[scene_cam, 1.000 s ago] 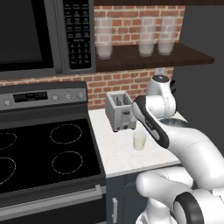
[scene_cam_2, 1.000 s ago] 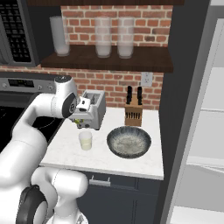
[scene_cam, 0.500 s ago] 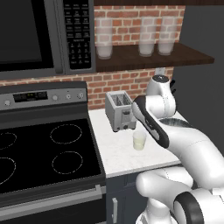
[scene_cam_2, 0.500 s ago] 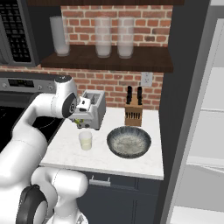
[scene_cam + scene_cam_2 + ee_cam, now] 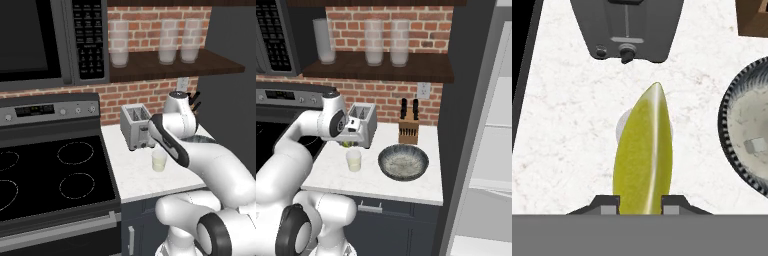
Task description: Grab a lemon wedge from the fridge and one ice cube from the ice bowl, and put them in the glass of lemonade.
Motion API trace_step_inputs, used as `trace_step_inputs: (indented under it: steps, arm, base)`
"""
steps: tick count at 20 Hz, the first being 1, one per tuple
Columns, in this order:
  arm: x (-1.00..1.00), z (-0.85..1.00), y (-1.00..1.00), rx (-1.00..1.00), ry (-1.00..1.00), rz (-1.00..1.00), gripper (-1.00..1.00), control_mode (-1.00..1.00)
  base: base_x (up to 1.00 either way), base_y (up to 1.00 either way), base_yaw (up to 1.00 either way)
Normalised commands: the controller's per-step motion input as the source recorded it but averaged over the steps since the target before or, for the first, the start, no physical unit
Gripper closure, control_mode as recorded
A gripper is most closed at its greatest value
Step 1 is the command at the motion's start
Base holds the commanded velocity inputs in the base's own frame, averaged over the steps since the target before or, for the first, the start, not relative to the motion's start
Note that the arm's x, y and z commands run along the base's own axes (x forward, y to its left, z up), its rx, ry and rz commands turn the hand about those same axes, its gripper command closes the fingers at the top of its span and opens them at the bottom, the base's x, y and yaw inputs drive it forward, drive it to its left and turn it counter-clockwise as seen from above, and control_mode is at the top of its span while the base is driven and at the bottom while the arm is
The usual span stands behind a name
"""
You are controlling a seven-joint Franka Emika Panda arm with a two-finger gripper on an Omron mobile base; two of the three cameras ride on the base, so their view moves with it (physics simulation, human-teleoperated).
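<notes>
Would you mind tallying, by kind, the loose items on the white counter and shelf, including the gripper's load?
Frosted glasses on the shelf: 3
Toaster: 1
Knife block: 1
Ice bowl: 1
Glass of lemonade: 1
Lemon wedge, held by the gripper: 1
Total: 8

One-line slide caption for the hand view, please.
Claw shut on the lemon wedge, poised directly above the glass of lemonade, toaster beyond.

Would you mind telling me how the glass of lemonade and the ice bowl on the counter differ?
The glass of lemonade is small, clear and upright, with pale yellow liquid; the ice bowl is wide, shallow and dark grey, with whitish contents. The glass stands in front of the toaster, beneath the gripper holding the lemon wedge; the bowl lies before the knife block. Both rest on the white counter.
</notes>
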Motion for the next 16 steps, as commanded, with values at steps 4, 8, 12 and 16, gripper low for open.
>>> trace_step_inputs:
  steps: [4, 8, 12, 16]
  arm:
    - [0.0, -0.3, 0.0, 0.0, 0.02, 0.0, 1.0, -1.0]
    - [-0.06, -0.12, 0.0, 0.0, 0.0, 0.0, 1.0, -1.0]
    - [0.0, -0.15, 0.0, 0.0, 0.0, 0.0, 1.0, -1.0]
    - [0.0, -0.06, 0.0, 0.0, 0.0, 0.0, 1.0, -1.0]
  base:
    - [0.0, 0.0, 0.0]
    - [0.0, 0.0, 0.0]
    - [0.0, 0.0, 0.0]
    - [0.0, 0.0, 0.0]
